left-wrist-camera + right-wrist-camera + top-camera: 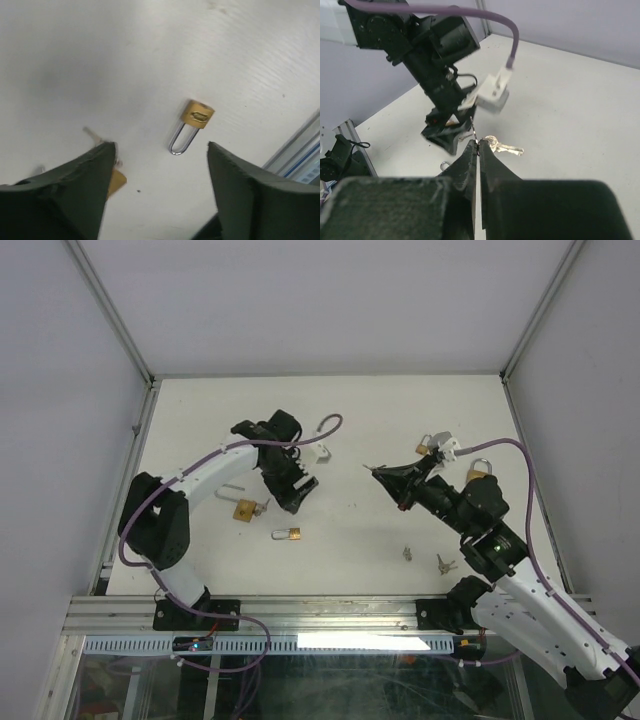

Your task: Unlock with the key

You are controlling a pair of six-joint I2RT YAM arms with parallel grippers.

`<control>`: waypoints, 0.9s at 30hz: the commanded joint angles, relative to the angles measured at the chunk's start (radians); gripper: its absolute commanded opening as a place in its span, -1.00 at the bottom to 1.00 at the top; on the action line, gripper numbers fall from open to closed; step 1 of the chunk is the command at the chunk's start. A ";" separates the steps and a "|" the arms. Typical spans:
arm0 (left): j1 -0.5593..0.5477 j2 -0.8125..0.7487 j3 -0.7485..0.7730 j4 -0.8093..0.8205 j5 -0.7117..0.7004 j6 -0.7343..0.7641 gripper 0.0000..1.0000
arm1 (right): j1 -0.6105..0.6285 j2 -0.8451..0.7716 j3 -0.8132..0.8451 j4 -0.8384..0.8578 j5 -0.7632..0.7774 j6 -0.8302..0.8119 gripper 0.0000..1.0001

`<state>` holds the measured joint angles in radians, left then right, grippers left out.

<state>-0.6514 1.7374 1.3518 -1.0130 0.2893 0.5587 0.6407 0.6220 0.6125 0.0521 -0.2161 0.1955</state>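
1. White table (330, 420) from above: your left gripper (297, 492) hangs over the left half, jaws spread and nothing in them. A small padlock (287, 534) lies on its side just in front of it. A bigger brass padlock (245, 509) sits just to the left of that gripper. Your right gripper (378, 471) reaches in from the right, fingers pressed together, with a key (367, 467) poking out of the tips. It is well apart from both of those locks. Two other padlocks (427, 445) lie near the right arm, and two loose keys (407, 553) lie close to the near edge.

2. Left wrist: you're looking between two dark fingers (75, 200) standing wide apart with nothing in their grip. The small padlock lies flat on the table in the gap beyond them, brass body up and to the right and steel shackle down and to the left, touching neither finger. The bigger brass padlock peeks out behind the left finger, mostly hidden, with a thin silvery piece beside it.

3. Right wrist: your fingertips (470, 160) are clamped tight on the key, which shows edge-on as a thin sliver rising from the tips. A ring with a second key (510, 148) sits right at the tips. It is well clear of the table. Beyond it is the left arm (430, 60), with a white connector (492, 96) on a purple cable (445, 9).
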 commanded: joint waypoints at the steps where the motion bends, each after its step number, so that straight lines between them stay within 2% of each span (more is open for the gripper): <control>1: 0.089 -0.084 -0.045 0.052 -0.103 -0.470 0.30 | -0.002 -0.010 0.020 0.000 -0.005 0.005 -1.00; 3: 0.091 -0.116 -0.073 0.047 -0.124 -0.515 0.01 | -0.003 -0.014 0.026 -0.009 -0.002 0.005 -1.00; 5: 0.090 -0.150 -0.124 0.052 -0.130 -0.519 -0.08 | -0.002 -0.019 0.029 -0.017 -0.002 0.005 -1.00; 9: 0.089 -0.179 -0.233 0.072 -0.120 -0.479 0.27 | -0.002 -0.029 0.021 -0.016 -0.002 0.005 -1.00; 10: 0.087 -0.176 -0.236 0.074 -0.133 -0.478 0.26 | -0.002 -0.031 0.019 -0.015 -0.002 0.005 -1.00; 14: 0.079 -0.117 -0.240 0.083 -0.160 -0.486 -0.18 | -0.002 -0.040 0.014 -0.014 -0.002 0.005 -1.00; 20: 0.032 -0.090 -0.271 0.109 -0.150 -0.483 0.04 | -0.003 -0.068 0.015 -0.041 0.006 0.005 -1.00; 27: 0.031 -0.044 -0.310 0.166 -0.183 -0.484 -0.09 | -0.003 -0.079 0.019 -0.049 0.014 0.005 -1.00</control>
<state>-0.6258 1.6905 1.0599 -0.9115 0.1318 0.0921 0.6407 0.5575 0.6117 -0.0185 -0.2153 0.1967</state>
